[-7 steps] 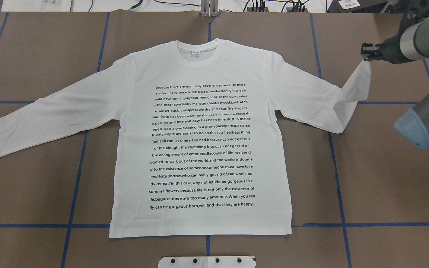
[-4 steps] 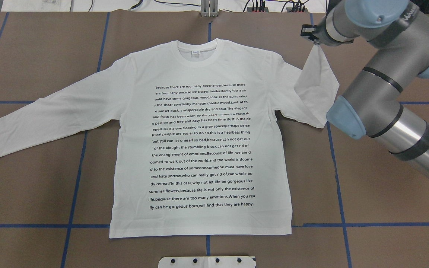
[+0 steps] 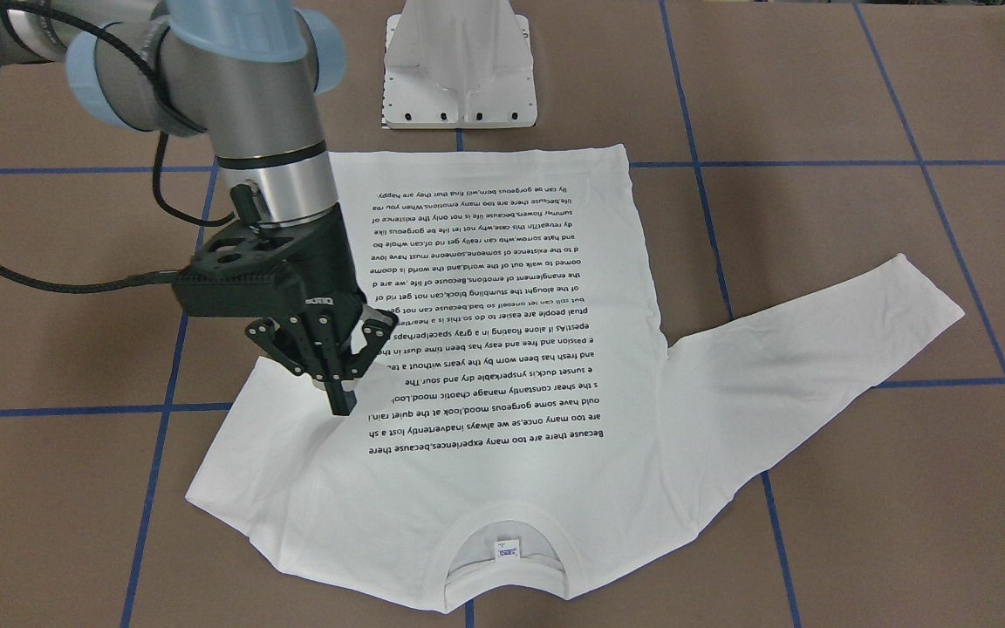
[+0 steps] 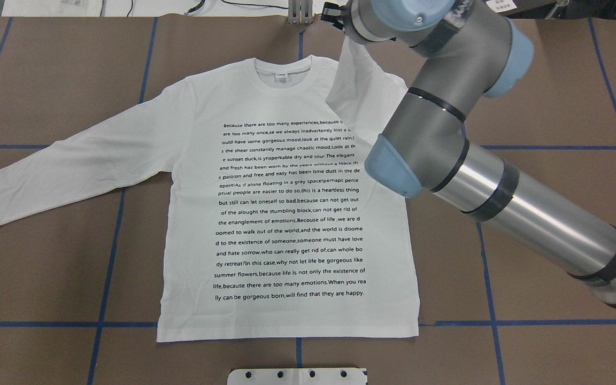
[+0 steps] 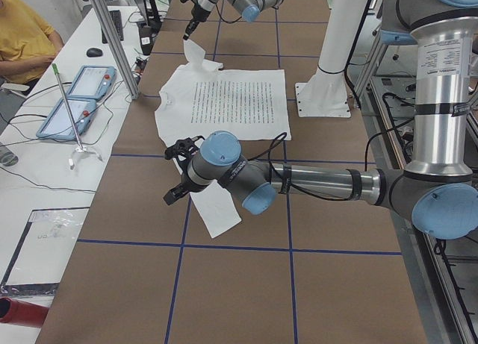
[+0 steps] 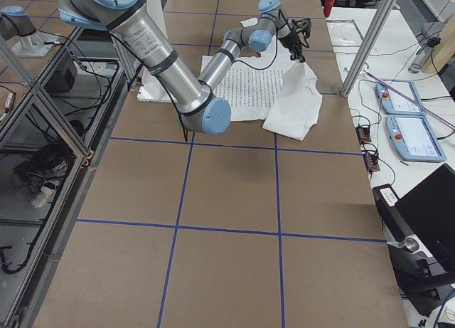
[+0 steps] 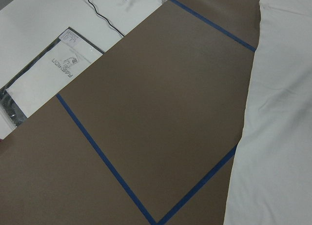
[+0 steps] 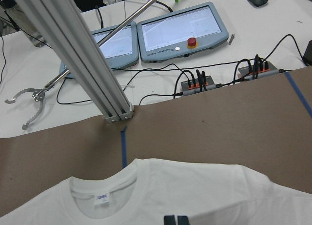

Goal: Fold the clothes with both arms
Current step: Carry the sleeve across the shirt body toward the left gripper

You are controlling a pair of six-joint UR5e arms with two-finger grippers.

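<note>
Brown paper-covered table (image 4: 46, 278), white long-sleeved shirt (image 4: 286, 214) lying flat print-up, right gripper (image 3: 342, 398) jaws clamped on one sleeve (image 4: 359, 85), held up over the shoulder, left gripper (image 5: 178, 174) by the other cuff (image 5: 216, 213), can't tell its jaws tbh

On the brown table (image 5: 239, 284) I see the white shirt (image 5: 224, 105) lying flat, with the printed side up. The near left gripper (image 5: 176, 172) hangs high above the table near the near sleeve (its jaws I cannot judge from here). The far right gripper (image 5: 191, 30) is above the shirt's far edge, and the other sleeve hangs from it, raised off the table. A person in yellow (image 5: 22, 30) is at the top left corner.
</note>
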